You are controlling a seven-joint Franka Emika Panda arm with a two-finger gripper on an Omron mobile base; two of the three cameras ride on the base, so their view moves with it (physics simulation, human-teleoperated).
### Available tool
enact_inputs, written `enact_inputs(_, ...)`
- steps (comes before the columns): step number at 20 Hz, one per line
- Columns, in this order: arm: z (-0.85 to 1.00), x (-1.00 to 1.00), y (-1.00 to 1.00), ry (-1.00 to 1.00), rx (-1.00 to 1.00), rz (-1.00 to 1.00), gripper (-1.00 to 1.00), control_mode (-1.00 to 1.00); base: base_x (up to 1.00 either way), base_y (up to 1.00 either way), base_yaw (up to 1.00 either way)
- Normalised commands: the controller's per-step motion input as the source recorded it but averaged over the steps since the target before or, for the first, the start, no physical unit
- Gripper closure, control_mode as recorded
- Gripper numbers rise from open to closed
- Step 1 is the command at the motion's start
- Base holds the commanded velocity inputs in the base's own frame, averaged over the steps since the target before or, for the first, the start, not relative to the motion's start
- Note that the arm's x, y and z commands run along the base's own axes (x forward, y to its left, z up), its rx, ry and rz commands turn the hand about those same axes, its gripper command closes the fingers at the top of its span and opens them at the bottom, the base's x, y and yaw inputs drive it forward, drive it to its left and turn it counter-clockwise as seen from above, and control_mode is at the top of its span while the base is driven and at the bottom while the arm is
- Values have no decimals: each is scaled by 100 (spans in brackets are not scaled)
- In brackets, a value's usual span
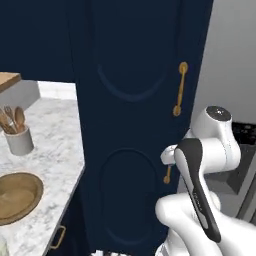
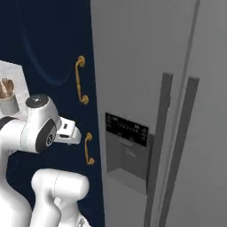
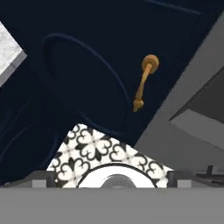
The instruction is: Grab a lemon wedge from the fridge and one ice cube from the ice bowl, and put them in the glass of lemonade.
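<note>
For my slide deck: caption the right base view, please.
Robot arm faces a navy cabinet beside the closed fridge.

White marble counter [image 1: 55, 145], tan ice bowl [image 1: 17, 196] and grey utensil cup [image 1: 19, 140] on it

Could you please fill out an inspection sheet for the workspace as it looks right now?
Surface: grey-white marble counter, left of the tall navy cabinet.
Job's things: fridge doors closed, dark bar handles together; ice bowl on the counter, contents not discernible; lemon wedge and glass nothing seen.
Clutter: grey cup of wooden utensils behind the bowl.
Gripper: gripper open, holding nothing, facing the lower cabinet door.
Cables: nothing seen.
Surroundings: gold cabinet handles; black-and-white patterned floor tiles.
</note>
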Motion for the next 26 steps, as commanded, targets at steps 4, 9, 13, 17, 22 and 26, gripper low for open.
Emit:
enact_inputs(4,0,0,0,0,0,0,-100,100,0,9,-93)
enact_inputs(9,0,0,0,0,0,0,-100,100,2,-14,-86)
enact_inputs(13,0,0,0,0,0,0,-100,100,10,-82,-18)
enact_inputs(17,0,0,0,0,0,0,-100,100,2,-38,23)
enact_inputs(22,0,0,0,0,0,0,-100,100,0,-13,35)
enact_inputs(26,0,0,0,0,0,0,-100,100,-3,-69,15)
